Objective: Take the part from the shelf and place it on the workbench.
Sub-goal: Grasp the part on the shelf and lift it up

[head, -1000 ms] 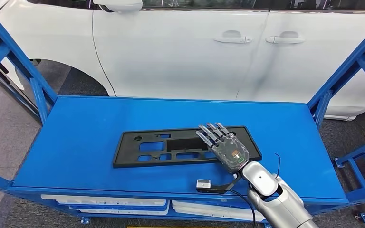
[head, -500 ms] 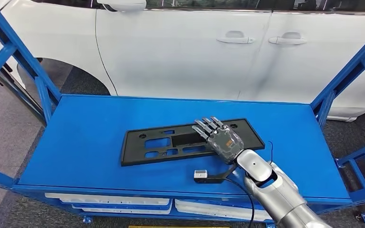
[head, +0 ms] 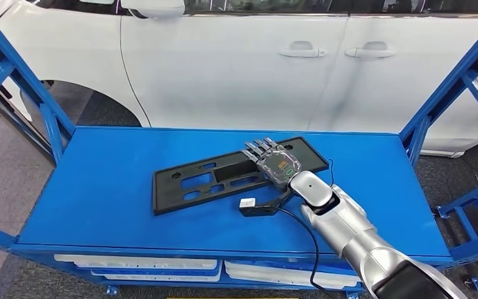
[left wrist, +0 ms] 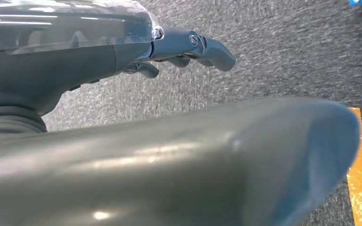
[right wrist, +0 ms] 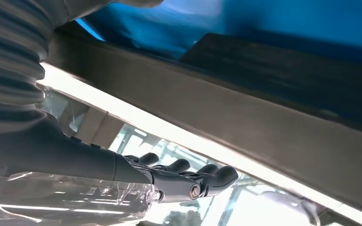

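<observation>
The part [head: 205, 180] is a long flat black panel with several cut-outs. It lies slanted across the blue workbench top [head: 99, 187], right end farther back. My right hand [head: 274, 163] grips its right end, fingers laid flat over the top. In the right wrist view the panel's edge [right wrist: 264, 108] runs between the thumb and the dark fingers [right wrist: 188, 176]. My left hand [left wrist: 179, 47] hangs over grey carpet with its fingers loosely out and holds nothing.
A white car [head: 236, 68] stands close behind the bench. Slanted blue frame posts rise at the left [head: 18, 81] and right [head: 454, 87] ends. White parts [head: 137, 265] lie on the shelf under the top. A yellow floor line [left wrist: 360, 188] runs near my left hand.
My right hand has moved farther back and a little left over the bench. The panel turned with it, its right end swinging towards the car.
</observation>
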Robot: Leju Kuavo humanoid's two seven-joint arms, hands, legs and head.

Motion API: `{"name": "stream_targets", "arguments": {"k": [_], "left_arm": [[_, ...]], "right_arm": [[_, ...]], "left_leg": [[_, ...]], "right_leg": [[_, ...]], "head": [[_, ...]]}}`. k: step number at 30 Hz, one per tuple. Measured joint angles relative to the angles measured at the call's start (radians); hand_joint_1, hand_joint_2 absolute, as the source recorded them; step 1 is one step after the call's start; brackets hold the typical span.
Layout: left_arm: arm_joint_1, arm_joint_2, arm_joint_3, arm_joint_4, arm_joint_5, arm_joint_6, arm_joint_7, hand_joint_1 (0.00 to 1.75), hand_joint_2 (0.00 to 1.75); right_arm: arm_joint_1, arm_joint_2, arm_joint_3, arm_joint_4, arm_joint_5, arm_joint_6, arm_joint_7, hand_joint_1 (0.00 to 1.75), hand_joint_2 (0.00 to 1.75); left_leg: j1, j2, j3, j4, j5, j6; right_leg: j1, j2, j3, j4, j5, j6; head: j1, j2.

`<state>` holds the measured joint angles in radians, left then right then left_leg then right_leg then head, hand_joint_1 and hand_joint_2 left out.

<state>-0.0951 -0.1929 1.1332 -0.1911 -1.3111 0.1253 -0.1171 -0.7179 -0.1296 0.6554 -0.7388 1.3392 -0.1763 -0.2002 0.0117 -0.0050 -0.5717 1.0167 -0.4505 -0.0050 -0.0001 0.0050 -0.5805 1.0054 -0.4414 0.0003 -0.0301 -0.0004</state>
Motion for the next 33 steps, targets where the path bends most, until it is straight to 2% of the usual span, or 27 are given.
{"name": "stream_targets", "arguments": {"k": [2, 4, 5, 7, 8, 9, 10, 11, 13, 14, 15, 17, 19, 21, 23, 24, 25, 26, 27, 29, 30, 33], "left_arm": [[0.001, 0.000, 0.000, 0.000, 0.000, 0.000, 0.000, 0.00, 0.00], [0.000, 0.001, 0.000, 0.000, 0.000, 0.000, 0.000, 0.00, 0.00], [0.000, 0.001, 0.000, 0.000, 0.000, 0.000, 0.000, 0.00, 0.00], [0.000, 0.001, 0.000, 0.000, 0.000, 0.000, 0.000, 0.00, 0.00], [0.001, 0.001, 0.000, 0.000, 0.000, 0.000, 0.000, 0.00, 0.00], [0.003, 0.001, 0.000, 0.000, 0.000, 0.000, 0.000, 0.00, 0.00], [0.003, 0.001, 0.000, 0.000, 0.000, 0.000, 0.000, 0.00, 0.00], [0.003, 0.001, 0.001, 0.000, 0.000, 0.001, 0.000, 0.00, 0.00], [0.002, 0.000, 0.001, 0.000, 0.000, 0.001, 0.000, 0.00, 0.00], [0.002, 0.000, 0.001, 0.000, 0.000, 0.001, 0.000, 0.00, 0.00], [0.001, 0.000, 0.001, 0.000, 0.000, 0.001, 0.000, 0.00, 0.00], [0.001, -0.001, 0.001, 0.000, 0.000, 0.001, 0.000, 0.00, 0.00], [0.000, -0.001, 0.000, 0.000, -0.001, 0.001, 0.000, 0.00, 0.00], [0.001, 0.000, 0.000, 0.000, -0.002, 0.002, 0.000, 0.00, 0.00], [0.002, 0.001, 0.000, 0.000, -0.002, 0.002, 0.000, 0.00, 0.00], [0.003, 0.001, 0.000, 0.000, -0.002, 0.002, 0.000, 0.00, 0.00], [0.004, 0.002, 0.000, 0.000, -0.002, 0.002, 0.000, 0.00, 0.00], [0.004, 0.003, 0.000, 0.000, -0.002, 0.002, 0.000, 0.00, 0.00], [0.004, 0.003, 0.000, 0.000, -0.002, 0.002, 0.000, 0.00, 0.00], [0.002, 0.004, 0.000, 0.000, -0.002, 0.002, 0.000, 0.00, 0.00], [0.002, 0.005, 0.000, 0.000, -0.002, 0.003, 0.000, 0.00, 0.00], [0.003, 0.005, 0.000, 0.000, -0.001, 0.004, 0.000, 0.00, 0.00]], "right_arm": [[-0.014, 0.005, 0.008, 0.029, -0.002, -0.006, -0.002, 1.73, 1.75], [-0.020, 0.007, 0.014, 0.052, -0.005, -0.008, -0.005, 1.75, 1.75], [-0.021, 0.007, 0.017, 0.061, -0.007, -0.008, -0.007, 1.75, 1.75], [-0.020, 0.007, 0.023, 0.077, -0.012, -0.011, -0.010, 1.75, 1.75], [-0.020, 0.008, 0.026, 0.083, -0.015, -0.014, -0.010, 1.75, 1.75], [-0.019, 0.008, 0.029, 0.088, -0.017, -0.018, -0.011, 1.75, 1.75], [-0.020, 0.009, 0.031, 0.091, -0.018, -0.021, -0.011, 1.75, 1.75], [-0.022, 0.009, 0.032, 0.094, -0.018, -0.023, -0.011, 1.75, 1.75], [-0.026, 0.010, 0.034, 0.096, -0.020, -0.024, -0.010, 1.74, 1.75], [-0.028, 0.011, 0.036, 0.096, -0.021, -0.025, -0.010, 1.74, 1.75], [-0.029, 0.012, 0.037, 0.097, -0.023, -0.027, -0.009, 1.74, 1.75], [-0.031, 0.013, 0.041, 0.098, -0.026, -0.031, -0.008, 1.75, 1.75], [-0.031, 0.016, 0.045, 0.098, -0.028, -0.038, -0.007, 1.75, 1.75], [-0.030, 0.018, 0.047, 0.098, -0.032, -0.044, -0.005, 1.75, 1.75], [-0.028, 0.019, 0.048, 0.098, -0.035, -0.051, -0.002, 1.75, 1.75], [-0.027, 0.020, 0.049, 0.097, -0.035, -0.054, -0.002, 1.75, 1.75], [-0.027, 0.020, 0.049, 0.097, -0.036, -0.057, -0.001, 1.75, 1.75], [-0.026, 0.020, 0.049, 0.095, -0.036, -0.060, -0.001, 1.74, 1.75], [-0.026, 0.020, 0.049, 0.092, -0.037, -0.062, 0.000, 1.74, 1.75], [-0.027, 0.019, 0.049, 0.080, -0.038, -0.063, 0.000, 1.73, 1.75], [-0.028, 0.019, 0.049, 0.072, -0.039, -0.064, 0.001, 1.74, 1.75], [-0.032, 0.014, 0.047, 0.035, -0.048, -0.062, 0.000, 1.75, 1.75]], "left_leg": [[0.000, -0.002, -0.001, -0.003, 0.005, 0.013], [0.002, -0.001, -0.001, -0.010, 0.011, 0.026], [0.004, -0.001, -0.001, -0.013, 0.015, 0.031], [0.003, -0.001, -0.006, -0.012, 0.017, 0.035], [0.002, -0.001, -0.009, -0.012, 0.017, 0.035], [0.001, -0.001, -0.010, -0.011, 0.017, 0.036], [0.001, -0.002, -0.009, -0.011, 0.017, 0.035], [0.000, -0.002, -0.007, -0.011, 0.016, 0.035], [-0.003, -0.003, -0.003, -0.010, 0.014, 0.031], [-0.004, -0.003, -0.003, -0.010, 0.013, 0.028], [-0.004, -0.003, -0.004, -0.010, 0.013, 0.023], [-0.003, -0.002, -0.005, -0.012, 0.014, 0.012], [-0.002, -0.002, -0.009, 0.001, 0.002, 0.002], [-0.001, -0.001, -0.047, 0.087, -0.050, -0.005], [0.001, -0.001, -0.110, 0.221, -0.110, -0.012], [0.002, -0.001, -0.130, 0.264, -0.120, -0.015], [0.003, -0.001, -0.135, 0.271, -0.111, -0.017], [0.005, 0.000, -0.119, 0.237, -0.083, -0.018], [0.007, 0.000, -0.089, 0.171, -0.045, -0.019], [0.008, 0.000, -0.031, 0.047, 0.002, -0.016], [0.008, 0.000, -0.018, 0.017, 0.008, -0.011], [0.005, -0.001, -0.021, 0.005, 0.009, 0.009]], "right_leg": [[0.001, 0.000, -0.001, -0.002, 0.002, 0.011], [-0.002, 0.000, -0.011, 0.023, -0.018, 0.021], [-0.003, -0.001, -0.030, 0.063, -0.044, 0.026], [-0.006, -0.001, -0.092, 0.197, -0.110, 0.033], [-0.007, -0.001, -0.122, 0.258, -0.131, 0.035], [-0.008, -0.001, -0.138, 0.291, -0.135, 0.036], [-0.007, -0.002, -0.135, 0.284, -0.119, 0.034], [-0.007, -0.002, -0.111, 0.234, -0.085, 0.031], [-0.003, -0.002, -0.040, 0.086, -0.019, 0.018], [0.001, -0.002, -0.016, 0.031, -0.001, 0.012], [0.004, -0.003, -0.004, 0.002, 0.005, 0.007], [0.008, -0.003, -0.002, -0.008, 0.004, 0.000], [0.003, -0.005, 0.004, -0.019, 0.010, -0.010], [-0.003, -0.009, 0.009, -0.029, 0.015, -0.017], [-0.003, -0.010, 0.007, -0.028, 0.015, -0.020], [-0.003, -0.010, 0.006, -0.027, 0.014, -0.020], [-0.004, -0.010, 0.006, -0.025, 0.013, -0.019], [-0.005, -0.009, 0.006, -0.022, 0.012, -0.017], [-0.005, -0.008, 0.006, -0.018, 0.008, -0.015], [-0.002, -0.005, 0.000, -0.004, 0.001, -0.006], [-0.001, -0.003, -0.005, 0.001, -0.001, -0.001], [-0.001, -0.002, -0.015, 0.006, -0.001, 0.014]], "head": [[0.000, 0.000], [0.000, 0.000], [0.000, 0.000], [0.000, 0.000], [0.000, 0.000], [0.000, 0.000], [0.000, 0.000], [0.000, 0.000], [0.000, 0.000], [0.000, 0.000], [0.000, 0.000], [0.000, 0.000], [0.000, 0.000], [0.000, 0.000], [0.000, 0.000], [0.000, 0.000], [0.000, 0.000], [0.000, 0.000], [0.000, 0.000], [0.000, 0.000], [0.000, 0.000], [0.000, 0.000]]}}
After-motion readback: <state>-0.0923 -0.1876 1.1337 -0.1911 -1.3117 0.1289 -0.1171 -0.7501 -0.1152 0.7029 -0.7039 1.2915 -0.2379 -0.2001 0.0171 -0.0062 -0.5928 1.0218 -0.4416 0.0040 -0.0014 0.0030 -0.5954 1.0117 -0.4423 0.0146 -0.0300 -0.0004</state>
